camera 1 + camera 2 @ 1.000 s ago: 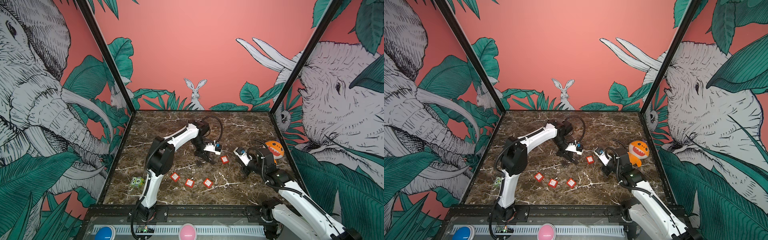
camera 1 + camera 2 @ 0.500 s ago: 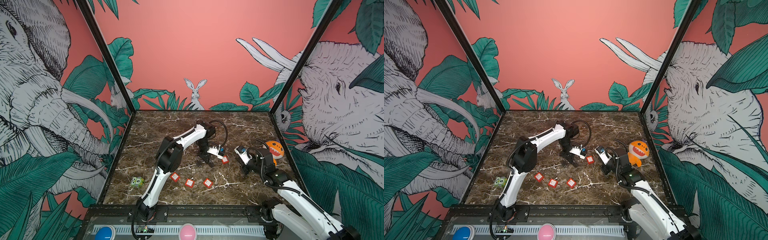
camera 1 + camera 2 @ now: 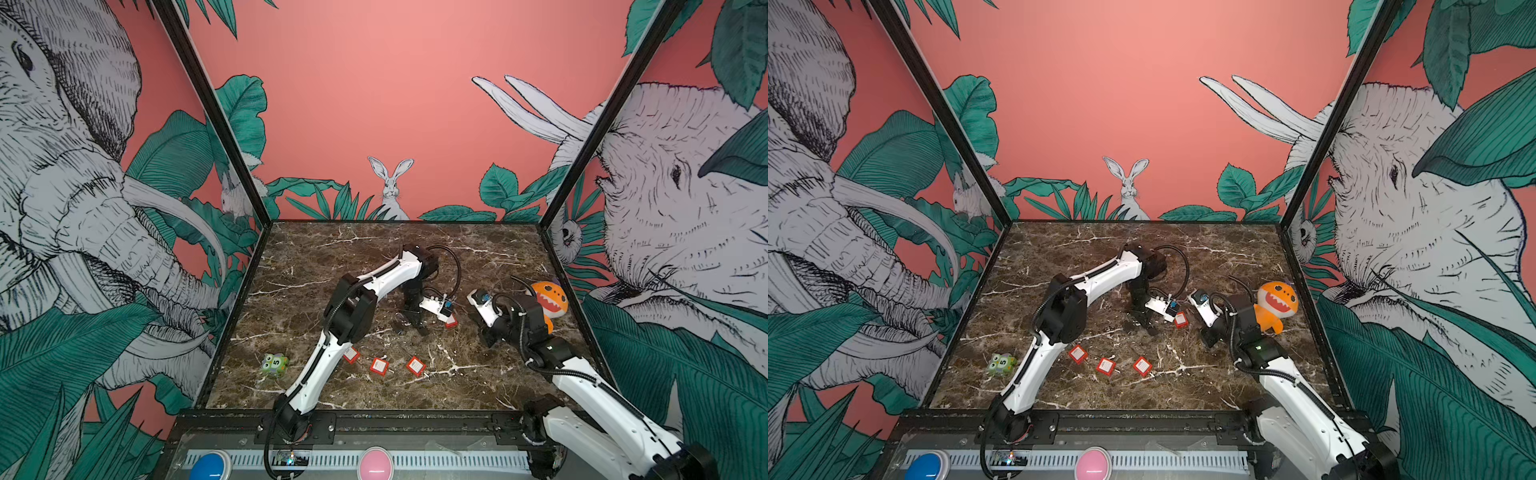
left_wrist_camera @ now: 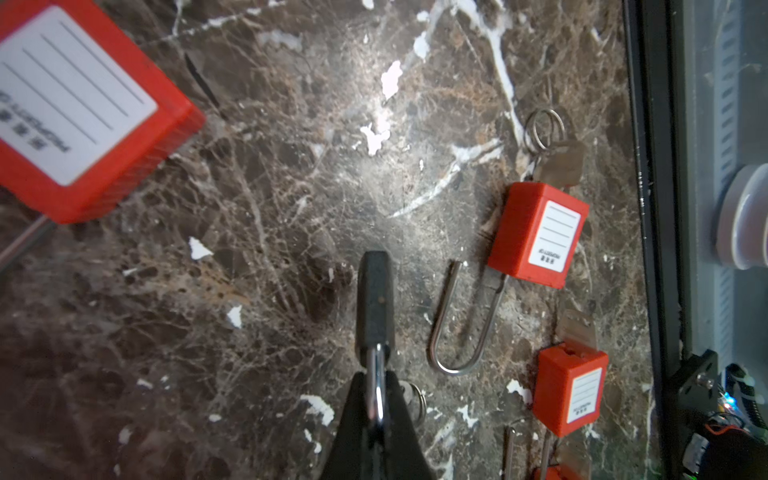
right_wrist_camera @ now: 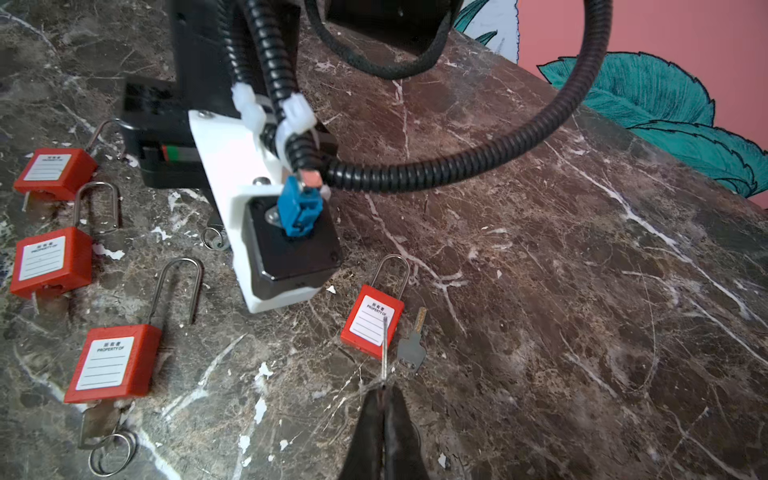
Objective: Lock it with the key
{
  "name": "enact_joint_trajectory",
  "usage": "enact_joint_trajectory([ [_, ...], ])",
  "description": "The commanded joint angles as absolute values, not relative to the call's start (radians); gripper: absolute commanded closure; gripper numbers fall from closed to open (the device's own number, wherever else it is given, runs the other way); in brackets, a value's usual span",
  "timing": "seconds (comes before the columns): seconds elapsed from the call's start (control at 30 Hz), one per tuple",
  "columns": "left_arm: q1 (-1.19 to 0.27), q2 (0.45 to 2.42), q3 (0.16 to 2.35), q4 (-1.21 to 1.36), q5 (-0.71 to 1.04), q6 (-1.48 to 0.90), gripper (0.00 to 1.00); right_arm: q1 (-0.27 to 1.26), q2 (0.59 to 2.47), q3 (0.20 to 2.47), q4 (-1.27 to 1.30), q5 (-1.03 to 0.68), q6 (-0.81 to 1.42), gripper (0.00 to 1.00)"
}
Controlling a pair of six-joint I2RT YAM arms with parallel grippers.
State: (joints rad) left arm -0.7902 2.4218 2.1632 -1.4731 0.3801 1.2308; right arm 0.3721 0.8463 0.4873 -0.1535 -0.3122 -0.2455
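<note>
Right pincer (image 5: 384,390): shut tight on a thin shiny strip (image 5: 385,347). It may be a key ring seen from its edge; I cannot tell.
Left pincer (image 4: 376,376): shut too, pinching a shiny bit with a dark bar (image 4: 374,299) sticking out past its tips. Maybe a dark-headed key; I am not sure.
Lone padlock (image 5: 372,326): lies flat on the marble table (image 5: 582,291), label up. Its loop looks pushed in.
Key (image 5: 411,349): shows just beside the lone padlock and very near the strip. I cannot tell if key and strip touch.
Key's long way: runs side by side with the lone padlock's body. Its thin end points the same way as the padlock's loop. Its wide end is nearest the right pincer.
Strip: hangs over the lone padlock's label and points straight out from the right pincer.
Other padlocks (image 5: 110,361): three, well apart from the lone padlock, with loops open and keys in their ends.
Step now, my guess: lining a key up with a keyhole.
How to do it well: go slow. Turn the key's thin end to face the keyhole, on the padlock's end away from the loop. Keep key and hole in one straight line before pushing. Hold the padlock down with the other pincer so it cannot slide.
</note>
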Motion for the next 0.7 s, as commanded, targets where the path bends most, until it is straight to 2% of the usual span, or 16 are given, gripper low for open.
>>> enact_joint_trajectory([
  [0.0,-0.799,2.422,2.191,-1.513,0.379,1.249,1.0,0.37,0.83,0.457,-0.094,-0.342,-0.215,1.0],
  [0.3,-0.815,2.447,2.184,-1.488,0.353,1.247,0.98,0.37,0.813,0.425,-0.057,-0.36,-0.198,1.0],
  [0.67,-0.816,2.462,2.195,-1.387,0.3,1.197,0.88,0.37,0.801,0.412,-0.025,-0.349,-0.183,1.0],
])
